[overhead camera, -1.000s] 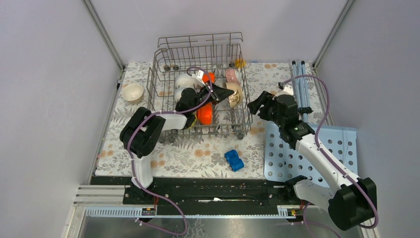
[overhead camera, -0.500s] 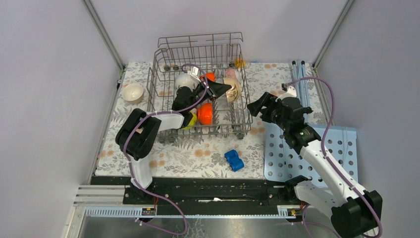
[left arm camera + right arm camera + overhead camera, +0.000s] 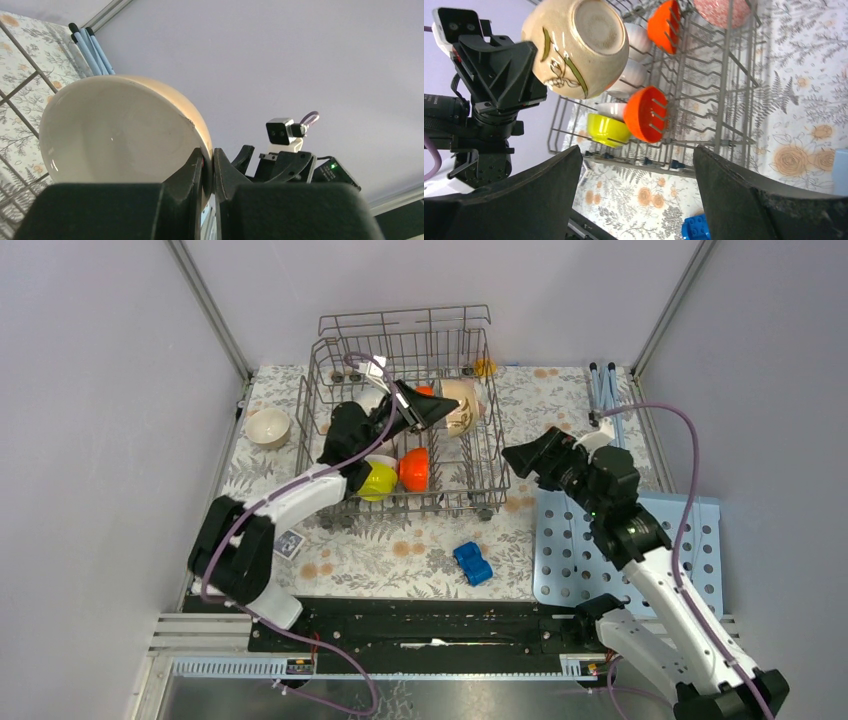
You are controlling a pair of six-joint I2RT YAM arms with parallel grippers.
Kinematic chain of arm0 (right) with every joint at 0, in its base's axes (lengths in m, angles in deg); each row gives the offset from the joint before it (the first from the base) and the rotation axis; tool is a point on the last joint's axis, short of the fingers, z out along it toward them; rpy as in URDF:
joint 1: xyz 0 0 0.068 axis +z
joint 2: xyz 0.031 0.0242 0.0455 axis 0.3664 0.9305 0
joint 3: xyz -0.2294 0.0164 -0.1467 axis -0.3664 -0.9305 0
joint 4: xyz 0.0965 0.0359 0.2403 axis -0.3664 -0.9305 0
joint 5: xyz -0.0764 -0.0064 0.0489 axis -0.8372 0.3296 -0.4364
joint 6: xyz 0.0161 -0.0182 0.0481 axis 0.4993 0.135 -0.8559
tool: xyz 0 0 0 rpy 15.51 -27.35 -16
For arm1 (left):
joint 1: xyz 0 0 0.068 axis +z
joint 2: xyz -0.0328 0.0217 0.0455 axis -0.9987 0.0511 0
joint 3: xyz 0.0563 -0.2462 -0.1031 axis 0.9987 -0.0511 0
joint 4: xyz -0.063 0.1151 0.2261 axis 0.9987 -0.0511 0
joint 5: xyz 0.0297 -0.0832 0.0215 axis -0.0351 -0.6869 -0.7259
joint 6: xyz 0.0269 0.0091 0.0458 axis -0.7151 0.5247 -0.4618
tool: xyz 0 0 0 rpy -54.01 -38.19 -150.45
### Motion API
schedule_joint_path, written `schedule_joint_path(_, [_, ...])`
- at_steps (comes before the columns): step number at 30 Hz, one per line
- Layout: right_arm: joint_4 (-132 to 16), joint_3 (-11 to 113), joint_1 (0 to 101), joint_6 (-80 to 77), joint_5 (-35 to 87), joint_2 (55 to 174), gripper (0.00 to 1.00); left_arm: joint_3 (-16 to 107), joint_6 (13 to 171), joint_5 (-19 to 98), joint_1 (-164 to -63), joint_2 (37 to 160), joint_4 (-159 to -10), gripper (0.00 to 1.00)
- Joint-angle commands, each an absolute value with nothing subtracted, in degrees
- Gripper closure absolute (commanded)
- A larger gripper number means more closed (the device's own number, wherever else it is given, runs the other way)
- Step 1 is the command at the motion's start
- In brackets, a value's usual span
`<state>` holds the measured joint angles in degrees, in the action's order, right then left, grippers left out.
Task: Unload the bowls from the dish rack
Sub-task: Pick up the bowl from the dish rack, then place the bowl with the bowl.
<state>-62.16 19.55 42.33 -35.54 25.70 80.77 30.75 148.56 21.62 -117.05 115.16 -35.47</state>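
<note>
- Pale lilac walls close in a counter point(image 3: 400, 545) covered with a floral cloth, and a large grey wire dish rack point(image 3: 405, 322) stands at its back.
- Compared with a second ago, the left gripper point(image 3: 428, 410) has risen higher above the tines towards the rack's upper wires. It carries a beige glazed bowl with a green leaf pattern point(image 3: 458, 406).
- Its jaws pinch the bowl's rim, one inside and one outside, as the left wrist view shows plainly. The bowl hangs tipped on its side, lifted off the tines and over the rack's right half.
- The right gripper point(image 3: 523, 454) sits just outside the rack's right wall. Its jaws have spread wider over the same second and hold nothing, with the mouth turned toward the lifted bowl.
- Judging from this, one bowl is nearly out, and a hand-over or a set-down beside the rack looks likely next.
- Left in the rack are a bright orange bowl point(image 3: 646, 114), a second orange bowl point(image 3: 666, 25), a yellow-green bowl point(image 3: 608, 129), white bowls point(image 3: 634, 80) and a pink speckled bowl point(image 3: 719, 7).
- One cream bowl point(image 3: 268, 426) already sits on the counter left of the rack.
</note>
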Motion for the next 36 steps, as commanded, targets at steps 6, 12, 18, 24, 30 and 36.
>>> schedule_joint_path(6, [-70.3, 28.0, 42.0, -32.2, 31.7, 73.8, 0.11, 32.1, 117.9, 22.8, -119.8, 90.3, -71.3, 1.0])
schedule_joint_path(12, [-78.7, 33.8, 42.0, -28.4, 36.0, 75.2, 0.12, 35.3, 96.6, 36.3, -130.4, 79.8, -96.0, 1.0])
schedule_joint_path(18, [-84.9, 39.8, 42.0, -23.9, 38.3, 77.3, 0.13, 36.2, 84.7, 46.9, -143.1, 74.7, -107.5, 1.0])
schedule_joint_path(24, [-87.5, 42.6, 43.9, -22.5, 41.8, 81.3, 0.15, 37.9, 74.9, 57.0, -156.8, 76.0, -114.4, 1.0])
schedule_joint_path(30, [-93.4, 47.7, 51.9, -17.1, 34.8, 88.0, 0.16, 37.1, 67.0, 69.6, -169.0, 79.7, -120.7, 1.0])
schedule_joint_path(36, [-97.9, 54.3, 63.3, -13.6, 27.0, 94.3, 0.2, 33.4, 63.8, 71.1, -174.8, 78.7, -122.3, 1.0])
